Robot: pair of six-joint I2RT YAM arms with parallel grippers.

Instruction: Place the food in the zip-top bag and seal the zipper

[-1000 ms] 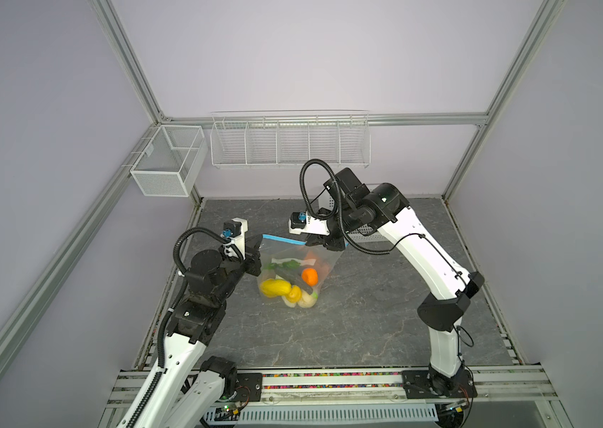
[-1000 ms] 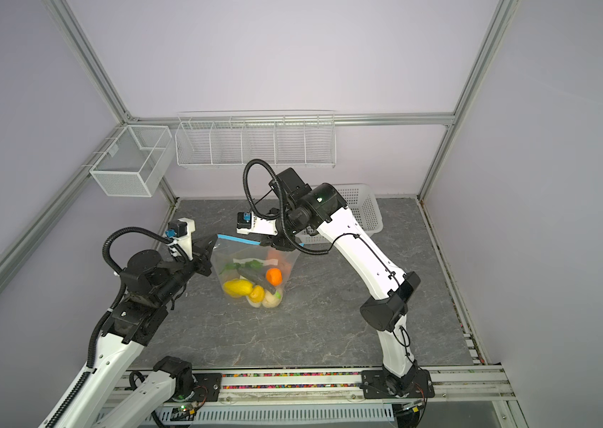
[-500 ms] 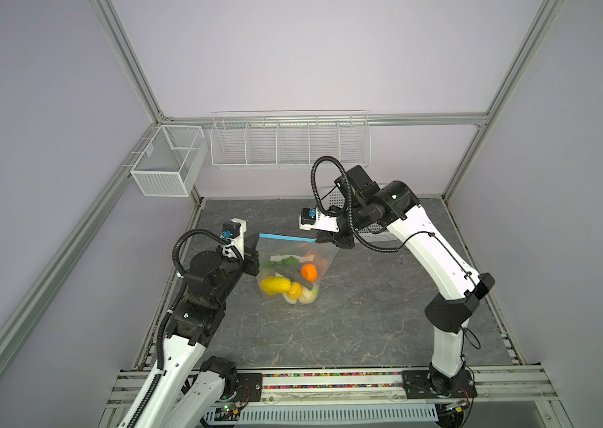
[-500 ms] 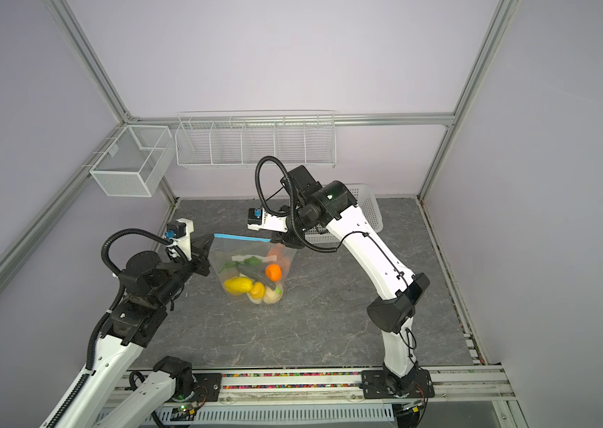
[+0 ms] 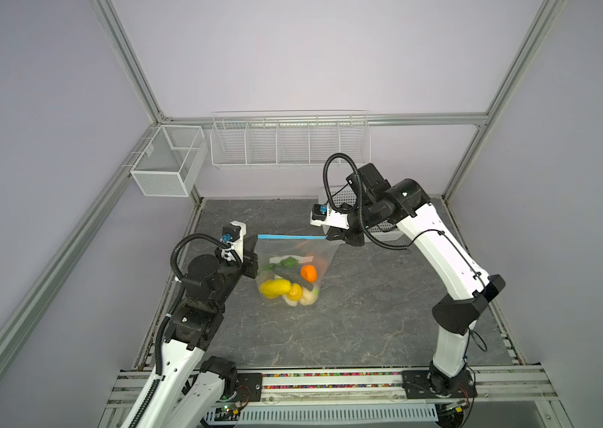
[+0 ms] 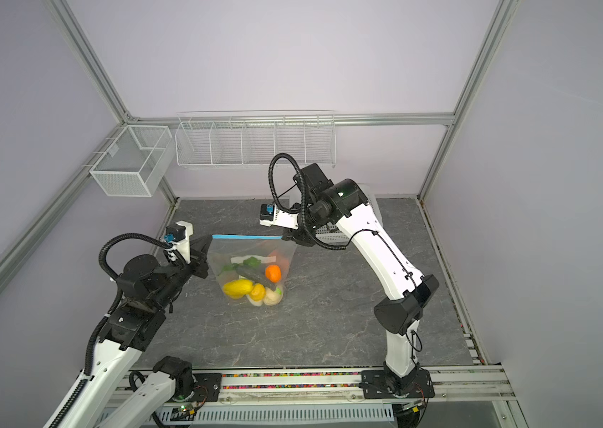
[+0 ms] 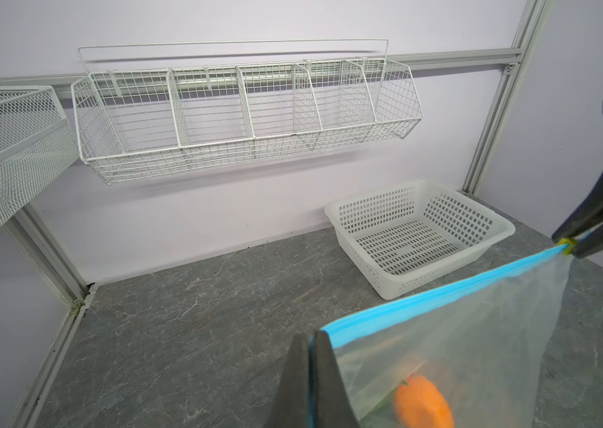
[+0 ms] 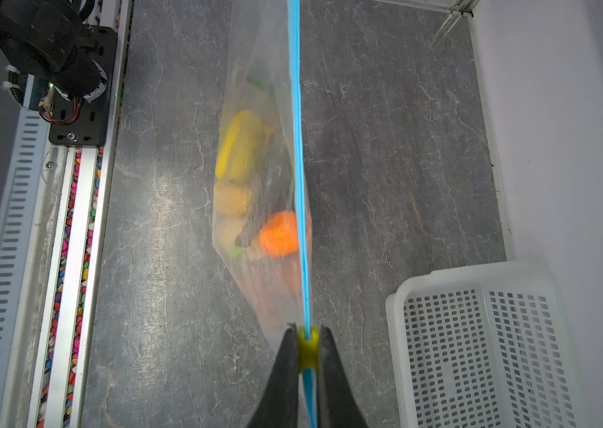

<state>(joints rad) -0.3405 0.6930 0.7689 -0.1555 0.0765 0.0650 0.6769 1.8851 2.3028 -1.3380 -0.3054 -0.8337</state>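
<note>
Right gripper (image 8: 307,335) is clenched on the small yellow slider (image 8: 308,346) at one end of the zipper (image 8: 298,148). Its two dark tapered fingers press the tab from either side, which only the right wrist view shows plainly. Left gripper (image 7: 311,335) is pinched tight on the opposite corner of the zip-top bag (image 7: 477,352), right at the blue strip. The left wrist view shows this grip and also catches the slider as a yellow speck at the far gripper's tips.

In both top views the zipper runs as a taut, straight, thin light-blue line between the two grippers, above the table (image 5: 366,322); the slider is too small to make out there. The bag hangs below it, clear, thin and creased, narrowing toward its bottom. The food (image 5: 292,285) lies bunched inside at the low end: a round orange (image 5: 308,273), a yellow oblong piece (image 5: 275,289), a pale lumpy ball (image 5: 307,297), and dark and leafy-green pieces. Whether the bag's bottom touches the grey, veined table cannot be told.

A white perforated basket (image 7: 418,237), rectangular with a rounded rim, stands on the table by the back wall. A white wire rack (image 7: 248,111) with dividers hangs above it.
</note>
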